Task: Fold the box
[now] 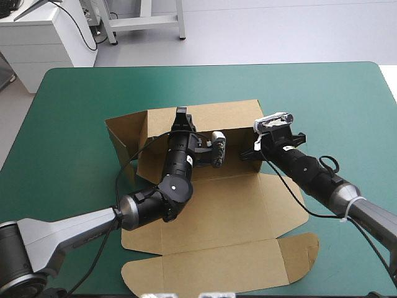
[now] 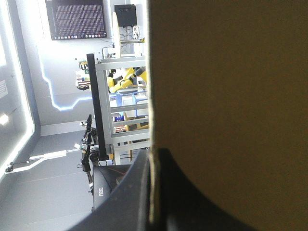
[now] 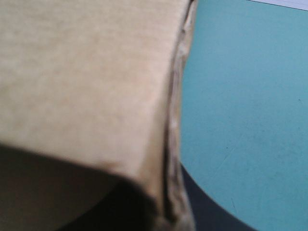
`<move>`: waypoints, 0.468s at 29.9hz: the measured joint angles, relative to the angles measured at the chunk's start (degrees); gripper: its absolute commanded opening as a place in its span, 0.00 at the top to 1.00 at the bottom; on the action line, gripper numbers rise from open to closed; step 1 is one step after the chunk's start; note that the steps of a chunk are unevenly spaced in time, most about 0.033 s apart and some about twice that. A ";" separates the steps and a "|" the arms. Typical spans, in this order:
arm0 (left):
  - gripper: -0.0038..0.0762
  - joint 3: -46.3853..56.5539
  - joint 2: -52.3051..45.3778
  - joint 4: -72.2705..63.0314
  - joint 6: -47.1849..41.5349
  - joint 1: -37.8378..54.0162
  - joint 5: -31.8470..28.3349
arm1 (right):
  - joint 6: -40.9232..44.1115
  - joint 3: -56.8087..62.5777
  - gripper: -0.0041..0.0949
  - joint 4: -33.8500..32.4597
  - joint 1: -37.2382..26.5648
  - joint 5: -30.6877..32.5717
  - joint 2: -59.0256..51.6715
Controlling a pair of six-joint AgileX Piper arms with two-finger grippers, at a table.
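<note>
The brown box (image 1: 236, 211) lies partly folded at the table's middle, its lid (image 1: 217, 264) flat toward the near edge. The back wall (image 1: 229, 115) and the left flap (image 1: 124, 139) stand raised. My left gripper (image 1: 181, 113) sits on the back wall's top edge, shut on the board. In the left wrist view the box (image 2: 231, 96) edge runs between the two black fingers of that gripper (image 2: 153, 156). My right gripper (image 1: 253, 149) is at the box's right wall, shut on it. The right wrist view shows the box (image 3: 82, 72) edge inside that gripper (image 3: 166, 197).
The teal-green cover (image 1: 74, 124) shows on every side of the box, widest at the left and far right; it is also beside the board in the right wrist view (image 3: 240, 96). A white cabinet (image 1: 43, 37) stands beyond the far left corner.
</note>
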 measured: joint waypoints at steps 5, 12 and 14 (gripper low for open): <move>0.96 0.00 0.00 0.00 0.00 0.00 -0.10 | 0.16 0.00 0.98 0.06 -0.02 0.30 0.00; 0.77 0.00 0.00 0.17 -0.13 0.00 -2.13 | -0.02 -0.54 0.98 -0.20 -1.58 4.17 -0.16; 0.64 0.00 0.00 0.24 -2.13 -0.02 -3.01 | -0.09 -0.81 0.98 -0.52 -2.27 5.58 -0.16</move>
